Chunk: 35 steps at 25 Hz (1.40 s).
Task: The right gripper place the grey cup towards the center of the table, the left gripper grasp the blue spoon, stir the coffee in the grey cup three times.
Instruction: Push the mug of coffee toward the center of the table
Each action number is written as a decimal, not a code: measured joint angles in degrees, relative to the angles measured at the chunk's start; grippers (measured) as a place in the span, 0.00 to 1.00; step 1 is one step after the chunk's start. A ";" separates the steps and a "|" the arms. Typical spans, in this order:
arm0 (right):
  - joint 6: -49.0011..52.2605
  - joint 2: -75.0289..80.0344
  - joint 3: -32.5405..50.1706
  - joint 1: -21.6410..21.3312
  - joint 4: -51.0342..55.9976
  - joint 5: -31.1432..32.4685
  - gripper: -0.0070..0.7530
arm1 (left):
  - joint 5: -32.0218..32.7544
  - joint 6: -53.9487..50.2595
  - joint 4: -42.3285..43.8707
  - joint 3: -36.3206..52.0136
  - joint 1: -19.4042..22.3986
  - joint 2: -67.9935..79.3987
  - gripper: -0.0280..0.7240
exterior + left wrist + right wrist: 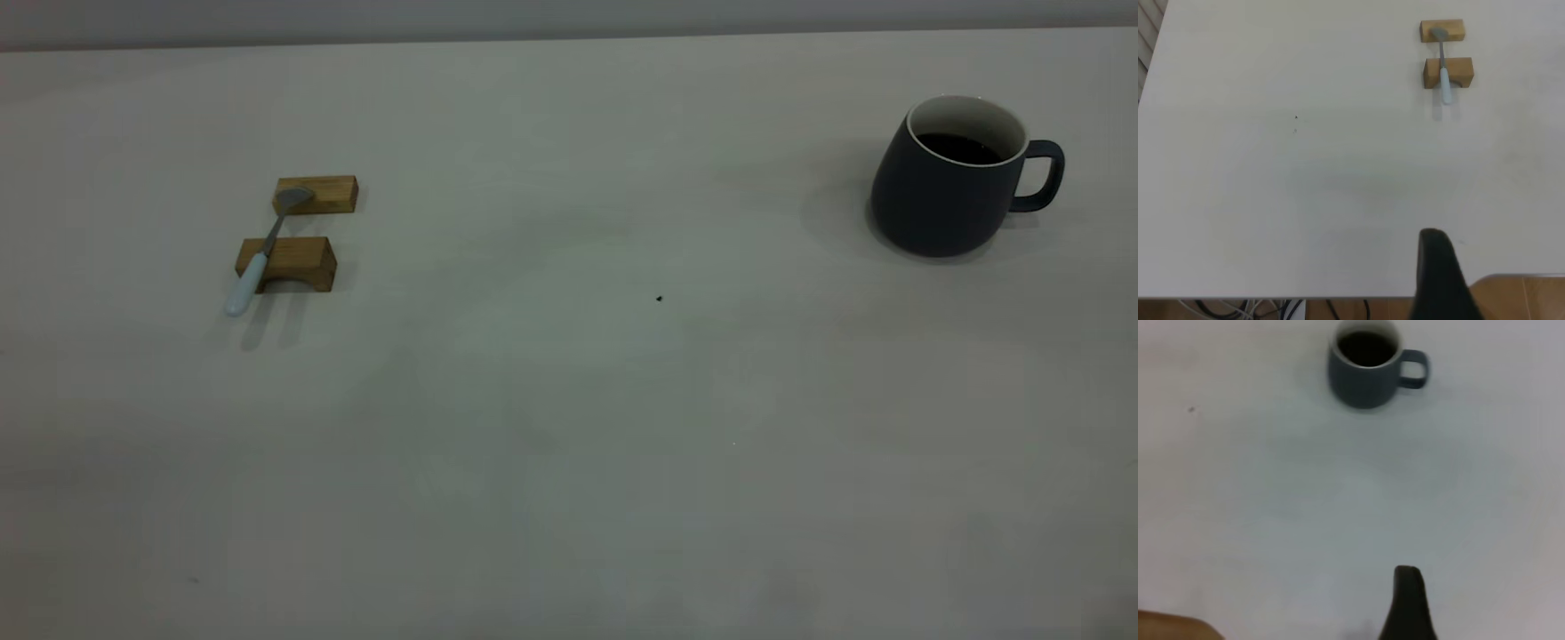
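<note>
I find the middle of the table [569, 427] bare but for a speck. The grey cup [947, 182] stands far right, coffee [965, 148] high inside; a jerky slide could slop it. The blue spoon [258, 262] bridges two wooden blocks [298, 233] far left and could roll off. Left gripper [1441, 280] and right gripper [1407, 603] hang back; I cannot tell their jaw state.

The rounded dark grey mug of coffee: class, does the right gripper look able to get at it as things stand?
Probably yes. The rounded dark grey mug stands alone on the off-white table; nothing lies between it and the right gripper.
</note>
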 joint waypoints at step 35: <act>-80.55 89.16 -32.72 -13.14 18.55 -38.94 0.75 | 0.00 0.00 0.00 0.00 0.00 0.00 0.73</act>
